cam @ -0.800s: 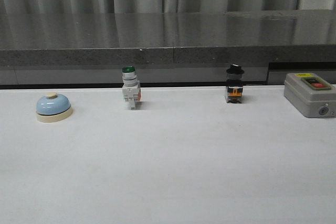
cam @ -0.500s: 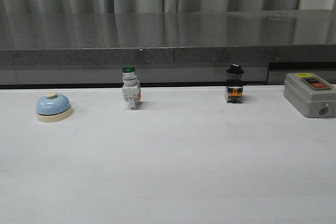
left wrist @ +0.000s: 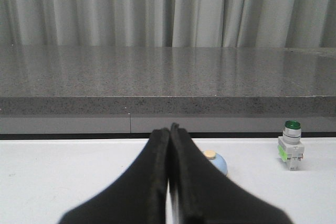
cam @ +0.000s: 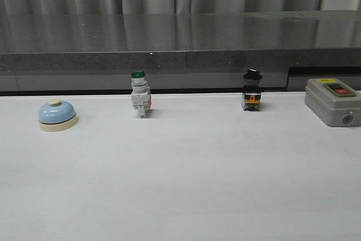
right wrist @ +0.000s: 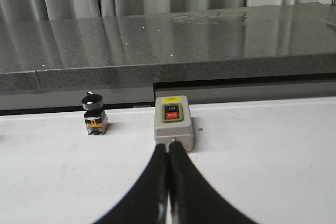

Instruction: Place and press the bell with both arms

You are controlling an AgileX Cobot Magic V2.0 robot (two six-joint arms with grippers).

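Observation:
The light-blue bell [cam: 57, 114] with a cream base and button stands at the far left of the white table, near the back. In the left wrist view the bell [left wrist: 218, 162] shows just beyond my left gripper [left wrist: 169, 129], partly hidden behind one finger. The left gripper is shut and empty. My right gripper [right wrist: 168, 146] is shut and empty, with its tips in front of a grey switch box [right wrist: 173, 124]. Neither arm shows in the front view.
A green-capped white push-button switch [cam: 140, 95] and a black-capped switch [cam: 252, 90] stand along the back of the table. The grey switch box [cam: 333, 101] sits at the right back. A dark stone ledge [cam: 180, 40] runs behind the table.

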